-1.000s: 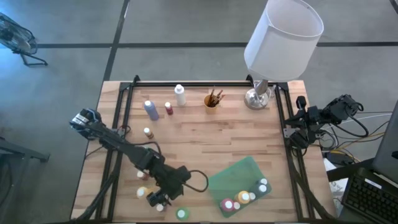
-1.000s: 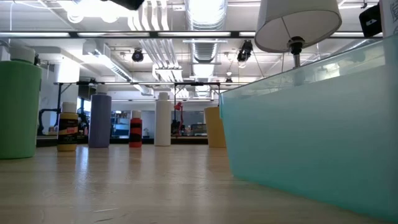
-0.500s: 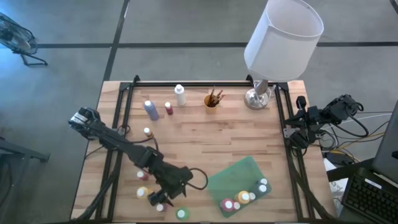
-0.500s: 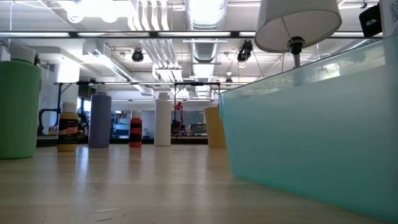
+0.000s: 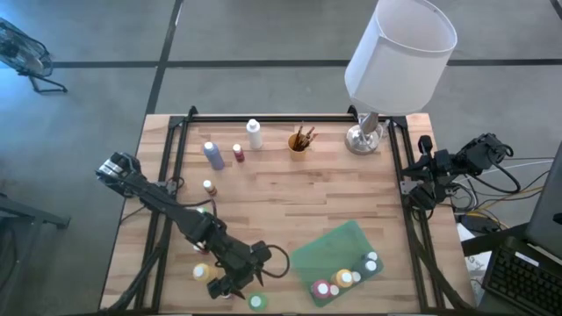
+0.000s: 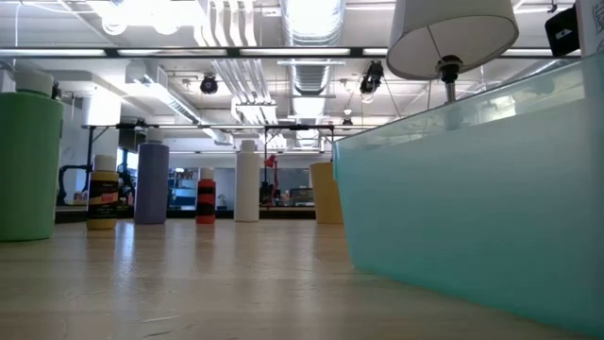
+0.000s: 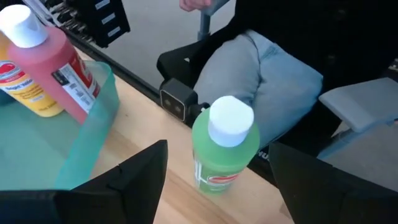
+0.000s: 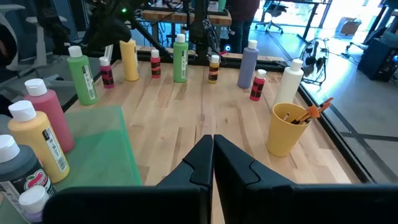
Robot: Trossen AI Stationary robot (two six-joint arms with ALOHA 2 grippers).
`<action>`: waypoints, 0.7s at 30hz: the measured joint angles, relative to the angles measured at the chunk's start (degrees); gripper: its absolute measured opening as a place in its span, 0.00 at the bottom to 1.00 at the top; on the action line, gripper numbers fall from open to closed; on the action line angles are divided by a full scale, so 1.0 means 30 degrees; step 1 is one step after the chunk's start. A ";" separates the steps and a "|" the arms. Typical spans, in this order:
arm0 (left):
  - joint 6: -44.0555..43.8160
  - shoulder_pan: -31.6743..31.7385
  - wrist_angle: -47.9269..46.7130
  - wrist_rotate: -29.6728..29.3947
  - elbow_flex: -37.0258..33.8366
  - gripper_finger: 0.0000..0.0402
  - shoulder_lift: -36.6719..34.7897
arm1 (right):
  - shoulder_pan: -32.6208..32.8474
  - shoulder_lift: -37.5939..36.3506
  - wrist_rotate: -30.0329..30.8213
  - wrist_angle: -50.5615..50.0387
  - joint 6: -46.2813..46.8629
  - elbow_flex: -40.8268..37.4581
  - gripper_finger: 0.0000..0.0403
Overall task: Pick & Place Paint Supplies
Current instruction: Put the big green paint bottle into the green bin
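My left gripper [image 5: 230, 286] is open near the table's near edge. In the left wrist view its fingers [image 7: 142, 177] stand on either side of a green bottle with a white cap [image 7: 224, 149], which stands upright on the wood just ahead of them, untouched. The same bottle shows in the high view [image 5: 255, 302] and at the low view's left [image 6: 28, 165]. A green tray [image 5: 332, 250] to the right holds several bottles [image 5: 344, 279], among them a red one [image 7: 59, 59]. My right gripper [image 8: 212, 142] is shut and waits at the table's right edge [image 5: 413, 186].
Far side: white bottle [image 5: 255, 134], lavender bottle [image 5: 213, 154], small red bottle [image 5: 238, 153], yellow cup of brushes [image 5: 299, 140], lamp [image 5: 399, 53]. A yellow bottle [image 5: 202, 272] stands left of my left gripper. A seated person's leg [image 7: 273, 74] shows beyond the near edge. Bare wood lies mid-table.
My left gripper has moved toward the table's near edge, closing in on the green bottle. The bottle itself has stayed where it stood.
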 joint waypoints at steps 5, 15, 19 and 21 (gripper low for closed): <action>-0.0015 -0.0249 0.0500 -0.0015 -0.0032 0.71 0.0000 | 0.0000 0.0000 0.0000 0.0000 0.0003 0.0000 0.02; -0.0039 -0.0440 0.1662 0.0230 -0.0198 0.71 0.0784 | 0.0000 0.0000 0.0000 0.0000 0.0000 0.0000 0.02; -0.0038 -0.0440 0.2202 0.0364 -0.0197 0.71 0.0836 | 0.0003 0.0000 0.0004 0.0000 0.0003 0.0000 0.02; -0.0003 -0.0454 0.2412 0.0378 -0.0197 0.71 0.0959 | 0.0000 0.0000 0.0006 0.0000 0.0005 0.0000 0.02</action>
